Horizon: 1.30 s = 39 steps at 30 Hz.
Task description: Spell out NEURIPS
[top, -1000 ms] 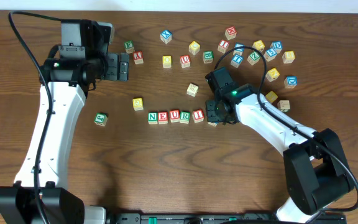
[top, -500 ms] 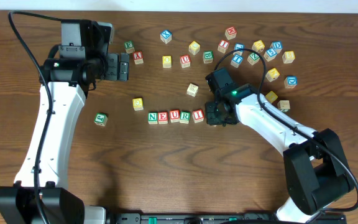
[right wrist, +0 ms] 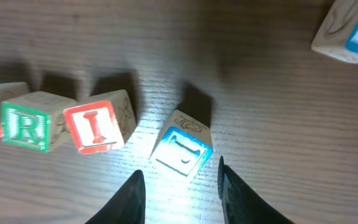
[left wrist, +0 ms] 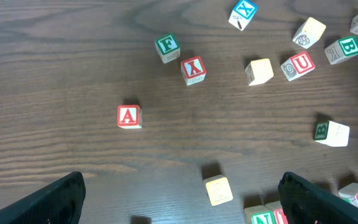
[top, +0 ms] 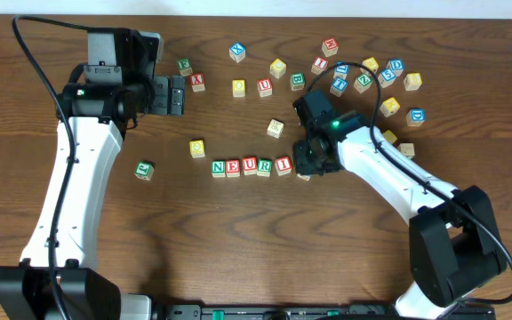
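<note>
Now, the row: five small wooden alphabet cubes (top: 249,165) read N, E, U, R, I across the brown wooden table (top: 238,240), touching or nearly so.
Next cube: a blue-lettered wooden cube (right wrist: 182,149) sits on the table just right of the red-lettered I cube (right wrist: 95,127), apart from it and turned out of square. It is probably the P, though the letter reads poorly from the wrist view.
Right gripper (right wrist: 180,186): jaws part open, both fingers above that cube; the pads do not press it.
Left gripper (top: 178,95): jaws spread wide, holding nothing, well apart from the row near the loose cubes (top: 278,68) at the far side.
Your move: square the cube to the row, then bring it up against the I with its letter upright.
Watch: keep the finger nearest the I off that cube, or you shove the whole row.
</note>
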Each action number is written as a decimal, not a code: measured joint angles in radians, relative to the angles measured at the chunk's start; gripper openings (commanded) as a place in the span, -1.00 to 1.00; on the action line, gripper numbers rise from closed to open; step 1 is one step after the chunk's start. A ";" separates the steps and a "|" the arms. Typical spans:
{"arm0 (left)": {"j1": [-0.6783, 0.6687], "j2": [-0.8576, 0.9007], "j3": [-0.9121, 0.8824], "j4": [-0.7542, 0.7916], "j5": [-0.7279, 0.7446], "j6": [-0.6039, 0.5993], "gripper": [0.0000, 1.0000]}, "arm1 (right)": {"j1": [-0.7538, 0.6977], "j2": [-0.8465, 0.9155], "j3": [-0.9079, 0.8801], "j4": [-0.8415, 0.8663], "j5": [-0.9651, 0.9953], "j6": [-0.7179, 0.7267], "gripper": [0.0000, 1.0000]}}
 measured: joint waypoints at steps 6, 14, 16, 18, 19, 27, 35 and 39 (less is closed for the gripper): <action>0.000 0.000 0.000 0.000 0.000 0.000 0.95 | 0.000 0.000 0.027 -0.078 0.000 -0.012 -0.42; 0.000 0.000 0.000 0.000 0.000 0.000 0.96 | 0.002 0.000 0.027 -0.144 -0.001 -0.019 -0.55; 0.000 0.000 0.000 0.000 0.000 0.000 0.96 | 0.005 0.000 0.027 -0.144 0.000 -0.019 -0.61; 0.000 0.000 0.000 0.000 0.000 0.000 0.96 | 0.013 0.000 0.027 -0.144 0.000 -0.019 -0.70; 0.000 0.000 0.000 0.000 0.000 0.000 0.95 | 0.019 0.000 0.027 -0.145 0.000 -0.020 -0.77; 0.000 0.000 0.000 0.000 0.000 0.000 0.95 | 0.067 0.000 0.027 -0.147 -0.002 -0.017 -0.98; 0.000 0.000 0.000 0.000 0.000 0.000 0.95 | 0.122 0.000 0.021 -0.111 0.035 0.018 -0.98; 0.000 0.000 0.000 0.000 0.000 0.000 0.95 | 0.127 0.000 -0.024 -0.059 0.047 0.041 -0.98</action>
